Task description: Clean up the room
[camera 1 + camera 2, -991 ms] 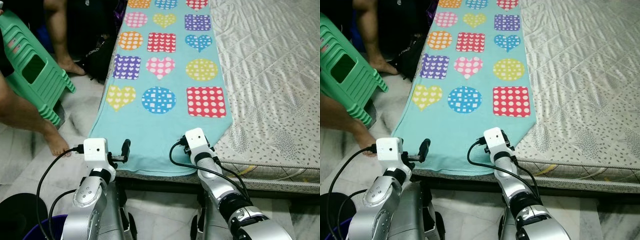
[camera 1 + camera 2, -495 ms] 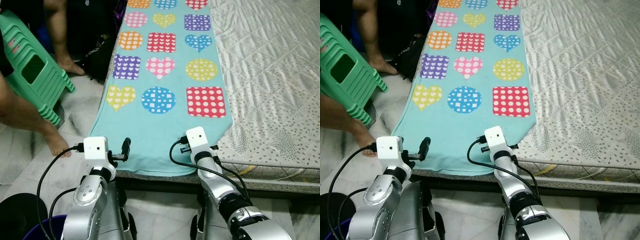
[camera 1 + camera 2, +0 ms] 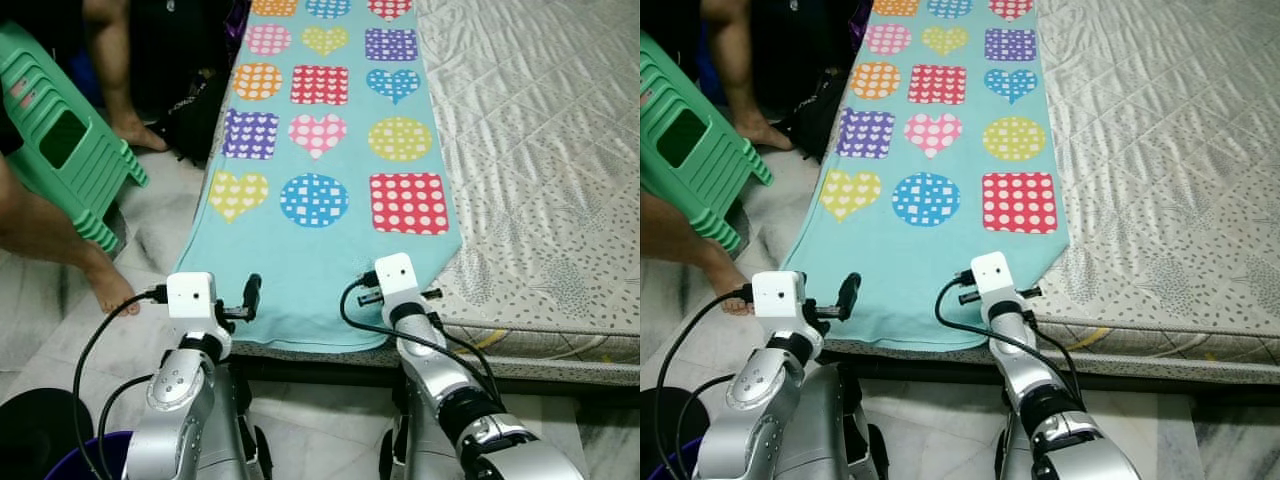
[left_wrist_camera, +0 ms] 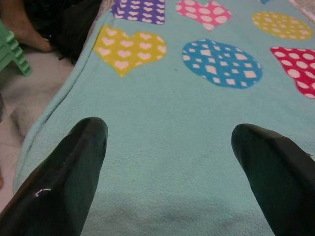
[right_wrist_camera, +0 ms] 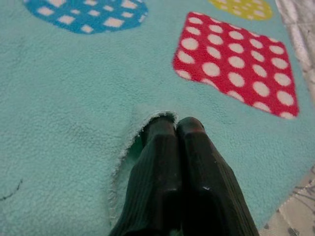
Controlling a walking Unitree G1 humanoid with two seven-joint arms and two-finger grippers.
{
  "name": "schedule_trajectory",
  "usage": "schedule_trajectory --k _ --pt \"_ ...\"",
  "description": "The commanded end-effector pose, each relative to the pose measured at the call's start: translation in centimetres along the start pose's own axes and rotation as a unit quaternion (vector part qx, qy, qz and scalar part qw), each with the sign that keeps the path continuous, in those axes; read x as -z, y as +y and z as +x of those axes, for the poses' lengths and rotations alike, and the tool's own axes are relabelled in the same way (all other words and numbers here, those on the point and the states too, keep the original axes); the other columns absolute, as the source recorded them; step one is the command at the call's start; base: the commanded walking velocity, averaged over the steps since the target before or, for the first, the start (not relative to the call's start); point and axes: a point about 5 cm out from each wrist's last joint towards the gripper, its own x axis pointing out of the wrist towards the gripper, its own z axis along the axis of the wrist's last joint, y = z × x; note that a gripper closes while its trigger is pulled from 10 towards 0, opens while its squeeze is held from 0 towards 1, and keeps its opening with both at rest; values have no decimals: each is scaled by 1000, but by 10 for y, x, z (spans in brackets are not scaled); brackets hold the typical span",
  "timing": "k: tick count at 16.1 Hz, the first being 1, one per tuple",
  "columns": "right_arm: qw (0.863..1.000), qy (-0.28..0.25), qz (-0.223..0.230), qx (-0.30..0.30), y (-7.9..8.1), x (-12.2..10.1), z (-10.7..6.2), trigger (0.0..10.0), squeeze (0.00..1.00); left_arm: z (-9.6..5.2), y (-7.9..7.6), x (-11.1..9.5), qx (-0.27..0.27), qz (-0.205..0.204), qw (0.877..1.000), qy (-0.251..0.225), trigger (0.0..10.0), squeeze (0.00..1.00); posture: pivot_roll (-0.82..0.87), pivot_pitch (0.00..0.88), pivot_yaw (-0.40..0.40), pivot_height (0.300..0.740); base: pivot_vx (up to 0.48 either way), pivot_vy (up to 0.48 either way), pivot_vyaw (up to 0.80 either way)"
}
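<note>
A teal fleece blanket (image 3: 320,150) with coloured hearts, circles and squares lies along the left side of the bed, its near edge hanging at the mattress front. My left gripper (image 4: 170,137) hovers open just over the near left part of the blanket, nothing between its fingers (image 3: 251,296). My right gripper (image 5: 174,123) is at the near right part of that edge. Its two fingers are pressed together, with a small fold of the blanket's hem bunched around the tips.
The mattress (image 3: 540,150) under a grey quilted sheet takes up the right side. On the floor at left are a stack of green stools (image 3: 60,150), a person's legs and foot (image 3: 105,285) and a dark bag (image 3: 190,100). A black round object (image 3: 35,435) sits near my left side.
My right wrist has shifted a little to the right at the blanket's edge. The left gripper and the blanket stay as they were.
</note>
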Motion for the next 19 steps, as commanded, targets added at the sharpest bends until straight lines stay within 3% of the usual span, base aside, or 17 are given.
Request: schedule_trajectory --k 1,2,5,6,11,15,19 --pt "1000 6 14 15 -6 5 -2 0 0 -2 4 4 -11 1 1000 6 10000 0 -56 236 23 563 0 0 0" --pt "1000 7 18 22 -9 5 -2 0 0 -2 4 3 -11 1 1000 6 10000 0 -56 236 25 563 0 0 0" --pt "996 18 49 74 -47 9 -2 0 0 -4 7 4 -13 2 1000 6 10000 0 -60 235 26 563 0 0 0" --pt "995 18 58 77 -53 8 -2 0 0 -4 7 4 -12 2 1000 7 10000 0 -62 234 28 563 0 0 0" --pt "996 -1 79 48 -61 1 -13 0 0 -3 7 5 -7 2 1000 8 10000 0 -71 229 33 563 0 0 0" --pt "996 2 77 36 -69 1 -31 0 0 -5 8 4 -7 4 1000 8 10000 0 -69 226 34 563 0 0 0" --pt "996 38 66 54 -93 10 -66 0 0 -8 11 6 -7 8 1000 12 10000 0 -84 228 44 563 0 0 0"
